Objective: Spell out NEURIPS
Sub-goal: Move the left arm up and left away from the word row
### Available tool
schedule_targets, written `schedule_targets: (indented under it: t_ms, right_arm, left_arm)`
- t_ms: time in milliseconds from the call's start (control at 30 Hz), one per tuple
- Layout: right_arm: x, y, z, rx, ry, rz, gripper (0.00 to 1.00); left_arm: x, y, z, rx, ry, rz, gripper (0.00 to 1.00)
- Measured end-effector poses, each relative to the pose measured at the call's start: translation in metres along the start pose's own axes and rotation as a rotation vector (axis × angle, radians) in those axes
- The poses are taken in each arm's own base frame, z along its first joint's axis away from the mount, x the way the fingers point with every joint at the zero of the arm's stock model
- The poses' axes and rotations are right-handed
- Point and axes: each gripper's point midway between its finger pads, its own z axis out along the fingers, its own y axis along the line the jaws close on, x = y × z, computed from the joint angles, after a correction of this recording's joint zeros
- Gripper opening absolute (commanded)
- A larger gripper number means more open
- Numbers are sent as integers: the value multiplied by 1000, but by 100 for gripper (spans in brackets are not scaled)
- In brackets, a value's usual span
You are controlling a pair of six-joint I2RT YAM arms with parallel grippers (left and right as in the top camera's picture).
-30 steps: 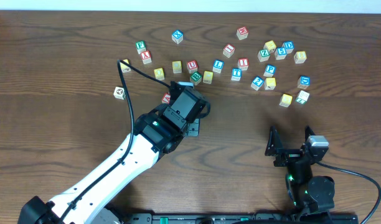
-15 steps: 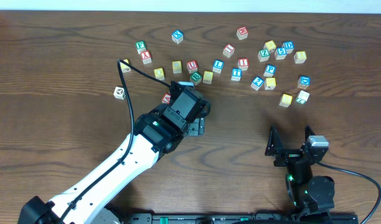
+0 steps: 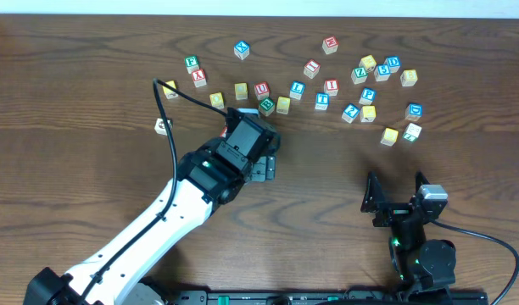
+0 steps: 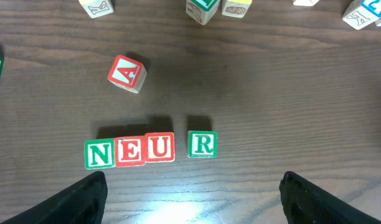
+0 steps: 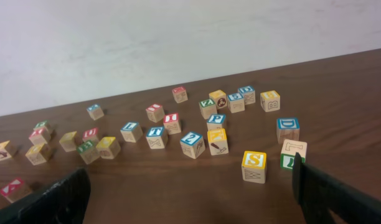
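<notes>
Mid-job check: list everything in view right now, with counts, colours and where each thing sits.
Row: 4 blocks; green N, red E and red U touching, green R apart by a gap.
A: 1, red, just beyond the row, turned askew.
Loose blocks: about two dozen, mixed colours, scattered over the far half of the table.
Table: 1, dark brown wood.
Wall: 1, white, behind the table.
Cable: 1, black, looping beside the left arm.
Left arm: 1, white and black, reaching to mid-table.
Left pincer: 1, black, open, above the row.
Right pincer: 1, black, open, empty, near right side.
</notes>
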Motion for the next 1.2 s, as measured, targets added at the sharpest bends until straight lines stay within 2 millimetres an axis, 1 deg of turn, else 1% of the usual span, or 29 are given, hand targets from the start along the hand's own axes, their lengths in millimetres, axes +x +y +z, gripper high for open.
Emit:
schedule_targets:
  t_ms: [67, 200, 333, 467, 600, 700, 767, 833, 867, 900, 967, 1067, 1200]
  right_arm:
    - [0, 0, 0, 0, 0, 0, 99]
    - [0, 0, 0, 0, 0, 0, 99]
    - [0, 0, 0, 0, 0, 0, 99]
    - [0, 0, 0, 0, 0, 0, 99]
    - [0, 0, 0, 0, 0, 0, 99]
    - [0, 0, 0, 0, 0, 0, 99]
    - [0, 0, 0, 0, 0, 0, 99]
    - [0, 0, 0, 0, 0, 0, 99]
    - [0, 0, 0, 0, 0, 0, 99]
    - [0, 0, 0, 0, 0, 0, 99]
    - [0, 0, 0, 0, 0, 0, 99]
    - [0, 0, 0, 0, 0, 0, 99]
    - [0, 0, 0, 0, 0, 0, 99]
  left_arm:
    - [-1, 0, -1, 1, 3, 3, 87]
    - [-11, -3, -7, 12, -22, 19, 88]
    - [-14, 3, -7, -13, -34, 28, 88]
    - [-23, 23, -3, -14, -20, 7, 88]
    - [-31, 52, 1, 41, 19, -45, 88]
    - [-36, 79, 0, 60, 37, -90, 88]
    - [-38, 100, -5, 91, 42, -117, 88]
    - [-37, 114, -15, 113, 39, -126, 88]
    - [-38, 117, -19, 118, 33, -124, 88]
    - [-38, 128, -26, 116, 21, -129, 88]
    - [-39, 141, -38, 109, -5, -130, 88]
    - [-43, 150, -50, 104, -44, -123, 89]
    - [-44, 151, -52, 107, -54, -109, 89]
